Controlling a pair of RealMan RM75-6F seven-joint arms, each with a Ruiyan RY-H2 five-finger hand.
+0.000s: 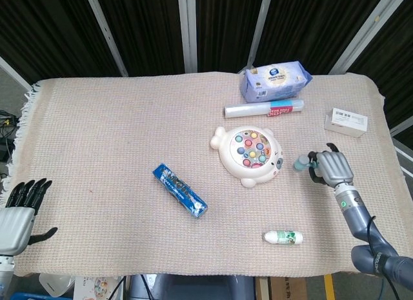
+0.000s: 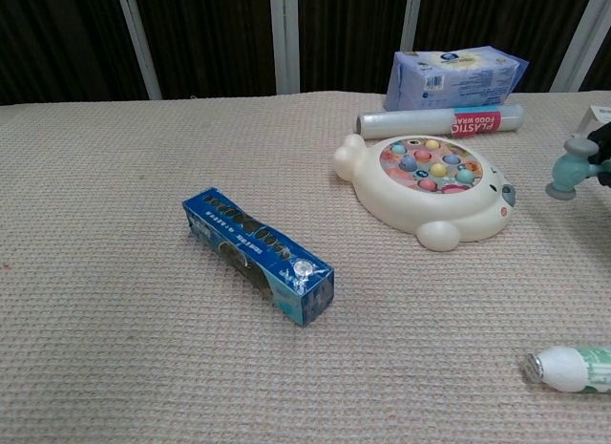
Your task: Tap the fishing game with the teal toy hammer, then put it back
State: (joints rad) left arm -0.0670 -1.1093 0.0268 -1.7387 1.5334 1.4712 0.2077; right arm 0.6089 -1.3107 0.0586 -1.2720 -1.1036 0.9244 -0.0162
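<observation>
Right hand (image 1: 333, 167) fingers clamped on hammer (image 1: 302, 162), which sits just right of the fishing game (image 1: 250, 155), apart from it. Left hand (image 1: 18, 213) idle, fingers apart, far left of game. Lower hammer flat onto cloth before releasing; avoid dropping.

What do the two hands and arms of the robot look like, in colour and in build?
Both hands have a pale silver-grey ribbed back and black fingers: the left hand at the table's lower left corner, the right hand to the right of the game. The right forearm is a dark grey tube with a small green light near the wrist and a black cable alongside.
</observation>
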